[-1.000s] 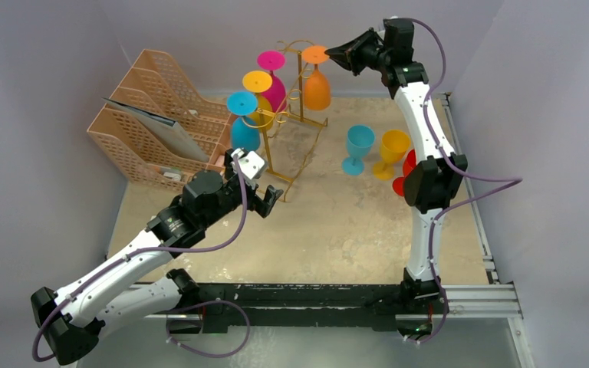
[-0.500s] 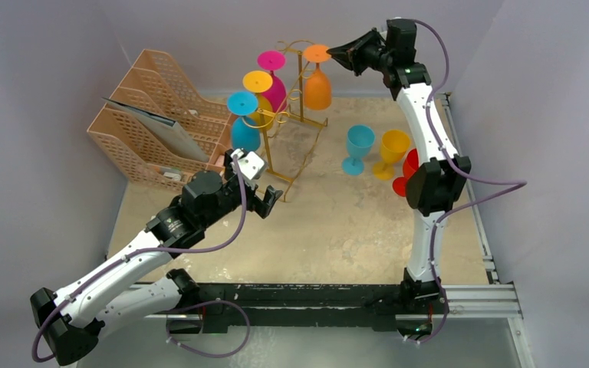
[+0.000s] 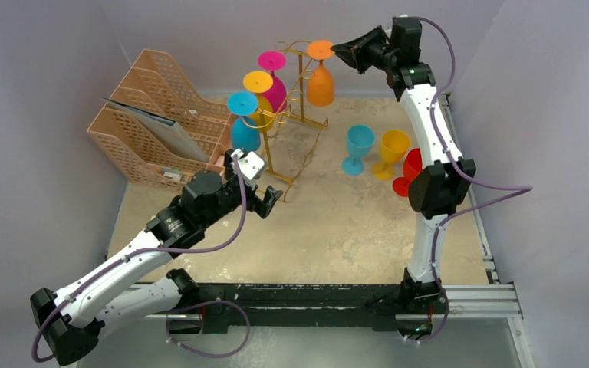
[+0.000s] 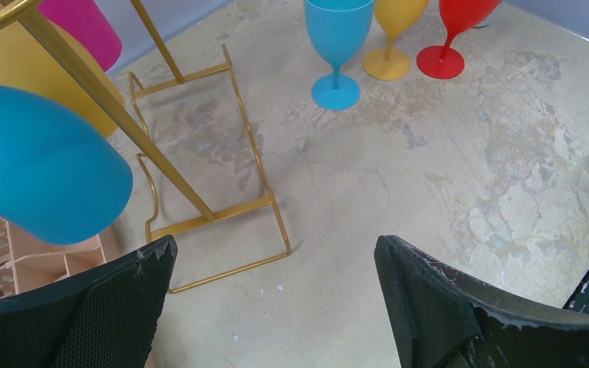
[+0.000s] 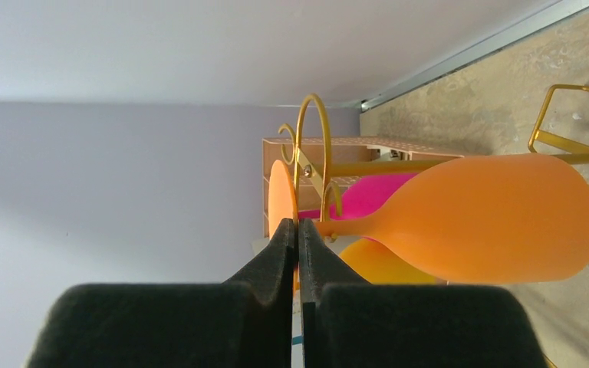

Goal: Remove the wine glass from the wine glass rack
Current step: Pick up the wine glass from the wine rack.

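Note:
An orange wine glass [image 3: 320, 83] hangs upside down at the right end of the gold wire wine glass rack [image 3: 301, 84]. My right gripper [image 3: 337, 50] is shut on the rim of the glass's flat foot. In the right wrist view the two pads [image 5: 284, 245] pinch the thin orange disc beside the rack's curled hook [image 5: 299, 153], with the orange bowl [image 5: 491, 218] to the right. My left gripper [image 3: 264, 201] stands open high over the table by the front corner of the rack's base [image 4: 253, 153], holding nothing.
Cyan [image 3: 244, 126], yellow [image 3: 258, 80] and magenta [image 3: 274, 77] glasses hang on the rack too. Cyan [image 3: 358, 146], yellow [image 3: 393, 149] and red [image 3: 408, 172] glasses stand on the table to the right. A peach lattice organizer [image 3: 149, 115] sits at the back left.
My right gripper has risen slightly and shifted right, carrying the orange glass's foot with it. The left arm has stayed put.

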`<state>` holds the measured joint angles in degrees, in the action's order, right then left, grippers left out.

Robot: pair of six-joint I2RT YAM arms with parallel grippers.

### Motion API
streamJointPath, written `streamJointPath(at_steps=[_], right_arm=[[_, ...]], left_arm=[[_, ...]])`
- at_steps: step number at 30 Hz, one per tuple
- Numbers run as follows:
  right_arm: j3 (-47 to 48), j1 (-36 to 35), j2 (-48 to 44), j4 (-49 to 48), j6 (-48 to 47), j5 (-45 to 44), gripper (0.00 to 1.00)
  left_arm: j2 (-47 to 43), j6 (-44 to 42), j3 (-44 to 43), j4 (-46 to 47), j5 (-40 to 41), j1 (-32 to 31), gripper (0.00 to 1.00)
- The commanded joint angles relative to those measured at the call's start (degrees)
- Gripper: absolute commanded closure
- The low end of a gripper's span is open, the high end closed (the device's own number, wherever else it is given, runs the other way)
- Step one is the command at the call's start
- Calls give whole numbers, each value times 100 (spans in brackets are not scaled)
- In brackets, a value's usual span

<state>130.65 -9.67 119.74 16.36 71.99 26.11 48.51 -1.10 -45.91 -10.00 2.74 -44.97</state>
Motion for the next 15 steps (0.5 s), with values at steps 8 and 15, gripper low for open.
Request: streamJointPath(at_steps=[8, 15], right_arm=[[-107, 9, -524, 151, -421, -541, 100], [-129, 17, -551, 151, -456, -398, 100]], left_arm=[[8, 62, -269, 174, -97, 15, 0], [87, 60, -292, 218, -142, 15, 0]])
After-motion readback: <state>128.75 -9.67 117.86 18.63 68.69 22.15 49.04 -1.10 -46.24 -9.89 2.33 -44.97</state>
